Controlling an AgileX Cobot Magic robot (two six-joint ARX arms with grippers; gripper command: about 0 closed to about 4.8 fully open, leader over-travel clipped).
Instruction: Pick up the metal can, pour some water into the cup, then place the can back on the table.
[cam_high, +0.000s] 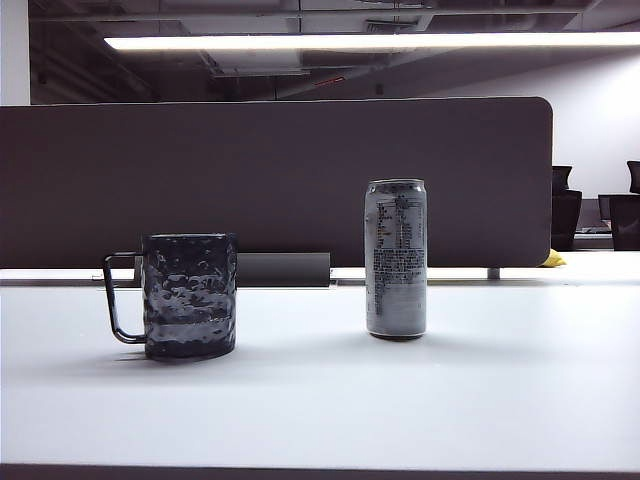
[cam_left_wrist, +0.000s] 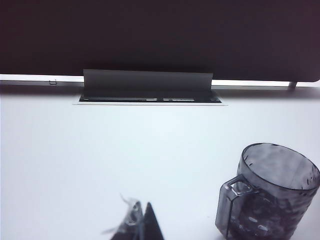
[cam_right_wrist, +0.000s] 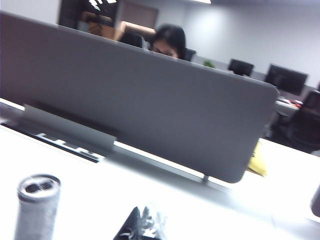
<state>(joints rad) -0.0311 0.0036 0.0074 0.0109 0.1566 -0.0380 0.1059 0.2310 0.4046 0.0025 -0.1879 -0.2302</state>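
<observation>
Metal can (cam_high: 396, 258) upright on worktop (cam_high: 320, 400), well right of cup (cam_high: 189, 295); both untouched. Judged thin-walled, smooth, top-heavy if full: take mid-body, gently. Right hand (cam_right_wrist: 142, 225) pulled back near the can, fingers together, empty. Left hand (cam_left_wrist: 140, 225) beside the cup, tips meeting, holding nothing.

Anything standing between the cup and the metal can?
Nothing: the exterior view shows only bare table between the cup and the metal can.
</observation>
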